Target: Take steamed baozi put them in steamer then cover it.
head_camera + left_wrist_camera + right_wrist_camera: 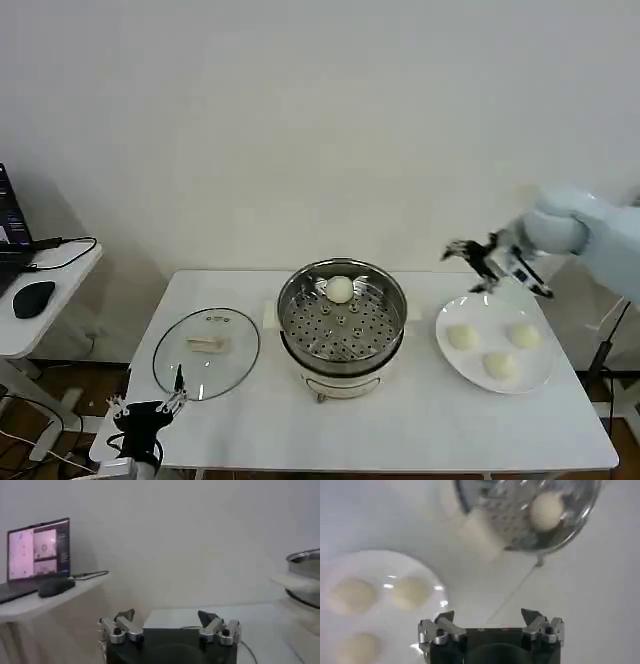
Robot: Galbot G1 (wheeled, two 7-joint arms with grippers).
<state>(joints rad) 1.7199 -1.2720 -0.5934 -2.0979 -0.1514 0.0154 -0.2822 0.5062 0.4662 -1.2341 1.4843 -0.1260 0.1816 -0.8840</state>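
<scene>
Stainless-steel steamer (342, 322) holds one baozi (340, 289) at its far side; right gripper (478, 262), fingers spread and empty, hovers beyond the plate (540, 375), seemingly positioned to collect another.

Small round cream-white baozi (340, 289): four. Round stainless-steel steamer (342, 318): one. Clear glass cover (206, 352): one. Flat white plate (540, 375): one.

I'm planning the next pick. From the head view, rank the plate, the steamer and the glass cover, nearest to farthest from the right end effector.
1. The plate with three baozi lies just below the right end effector, on the table's right.
2. The steamer stands mid-table, holding one baozi.
3. The cover lies far left, by the left end effector.
</scene>
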